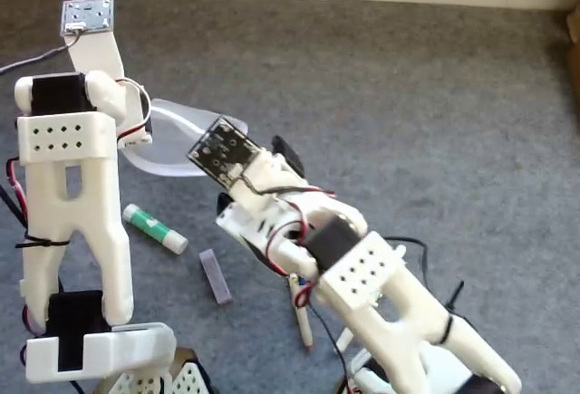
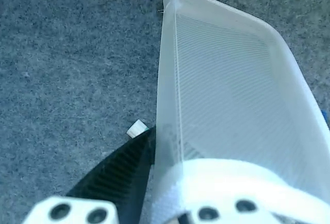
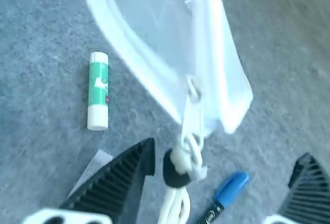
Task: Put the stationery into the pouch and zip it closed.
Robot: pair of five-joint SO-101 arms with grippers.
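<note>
Fingers of the left arm (image 2: 121,175) are clenched on one end of the pouch (image 2: 227,90), its translucent wall pinched between the two black fingers. The pouch rises out of that grip and lies over the grey bench (image 1: 435,95); through its ribbed wall I cannot make out anything inside.

Fingers of the right arm (image 3: 121,175) are released and spread wide at the pouch's other end. Between them hangs the zip pull (image 3: 178,165), a white cord with a black bead, just beside one finger; I cannot tell whether it touches.

Outside the pouch, on the bench, lie a green-and-white glue stick (image 1: 154,228), a small purple block (image 1: 216,276) near it, a slim pen (image 1: 302,317) partly under the right arm, and a blue-capped marker (image 3: 227,193) near the right fingers.
</note>
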